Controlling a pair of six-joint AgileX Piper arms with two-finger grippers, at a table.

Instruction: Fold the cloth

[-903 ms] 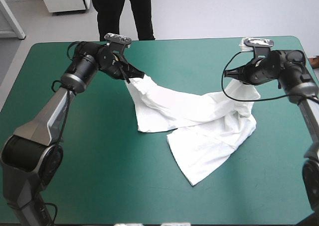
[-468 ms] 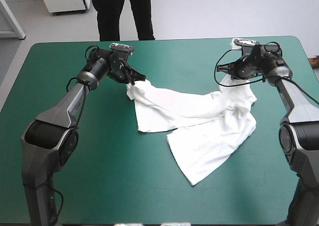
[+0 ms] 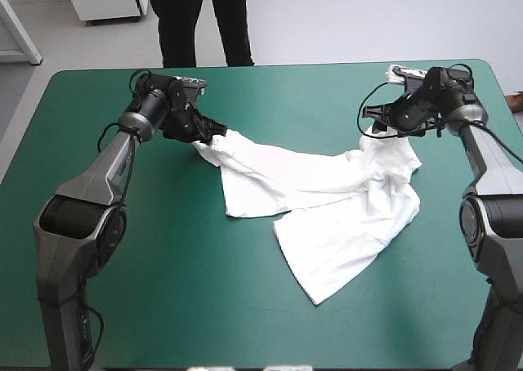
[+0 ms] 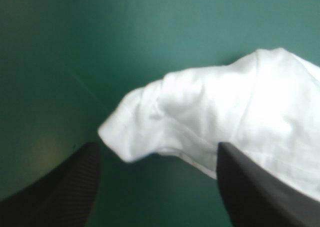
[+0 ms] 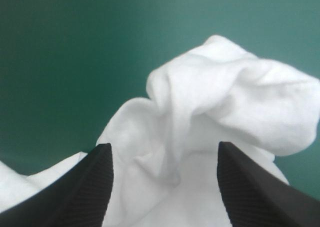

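Across the teal-green tabletop point(image 3: 98, 224) the white short-sleeved cloth T-shirt point(image 3: 327, 207) is laid stretched, likely for flattening before folding; the left claw point(image 3: 210, 134) and right claw point(image 3: 377, 127) are held apart at its far corners, nothing gripped.

Bright, even light fills the teal-green cover point(image 3: 163, 306). The T-shirt point(image 3: 327, 216) casts soft shadows (darkest under its raised ends).

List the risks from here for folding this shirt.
The left gripper stands open with only a thin corner of the T-shirt between its jaws: a grasp there may slip. The right gripper is open over a bunched lump: closing may pinch several layers together.
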